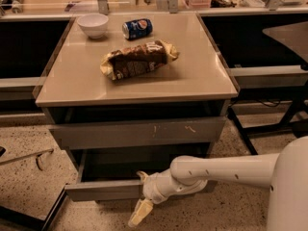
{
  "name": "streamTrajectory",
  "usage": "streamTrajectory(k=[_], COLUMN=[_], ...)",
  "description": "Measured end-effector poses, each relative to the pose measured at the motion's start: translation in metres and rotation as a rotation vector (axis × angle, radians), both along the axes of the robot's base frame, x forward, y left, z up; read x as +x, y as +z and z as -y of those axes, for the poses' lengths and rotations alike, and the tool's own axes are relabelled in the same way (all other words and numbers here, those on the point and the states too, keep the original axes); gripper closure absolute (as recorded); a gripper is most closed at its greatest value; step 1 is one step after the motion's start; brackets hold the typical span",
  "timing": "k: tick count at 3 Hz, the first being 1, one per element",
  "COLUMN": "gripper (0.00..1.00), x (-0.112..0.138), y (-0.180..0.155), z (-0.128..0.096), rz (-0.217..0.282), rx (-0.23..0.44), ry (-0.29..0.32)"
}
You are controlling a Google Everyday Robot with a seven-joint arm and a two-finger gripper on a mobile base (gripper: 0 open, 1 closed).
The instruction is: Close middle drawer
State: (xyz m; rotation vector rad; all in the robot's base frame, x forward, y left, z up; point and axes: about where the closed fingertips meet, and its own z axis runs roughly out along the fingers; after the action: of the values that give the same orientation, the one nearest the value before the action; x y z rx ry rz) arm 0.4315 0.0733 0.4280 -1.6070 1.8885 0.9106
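The middle drawer (103, 190) is a plain grey front pulled well out of the cabinet, with its shallow box open behind it. Above it sits the taller grey front with pale scratch marks (139, 132), partly open. My gripper (143, 198) is at the centre of the middle drawer's front, at its top edge, with the white arm (226, 170) reaching in from the right. The lowest drawer is hidden under the open one.
On the cabinet top (192, 76) lie a brown snack bag (137, 60), a blue soda can (137, 28) and a white bowl (93, 24). Dark table legs (262, 129) stand to the right. A dark bar (29, 220) lies on the speckled floor at left.
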Motion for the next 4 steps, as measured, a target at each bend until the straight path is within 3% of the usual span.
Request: streamTrajectory(k=[1, 2, 3, 4], gripper=[0.0, 0.0, 0.0, 0.0], x=[0.0, -0.017, -0.079, -0.101], y=[0.006, 0.029, 0.028, 0.021], z=[0.0, 0.015, 0.037, 0.042], rz=[0.0, 0.003, -0.042, -0.067], rx=[0.0, -0.004, -0.041, -0.054], ry=[0.0, -0.092, -0.126, -0.11])
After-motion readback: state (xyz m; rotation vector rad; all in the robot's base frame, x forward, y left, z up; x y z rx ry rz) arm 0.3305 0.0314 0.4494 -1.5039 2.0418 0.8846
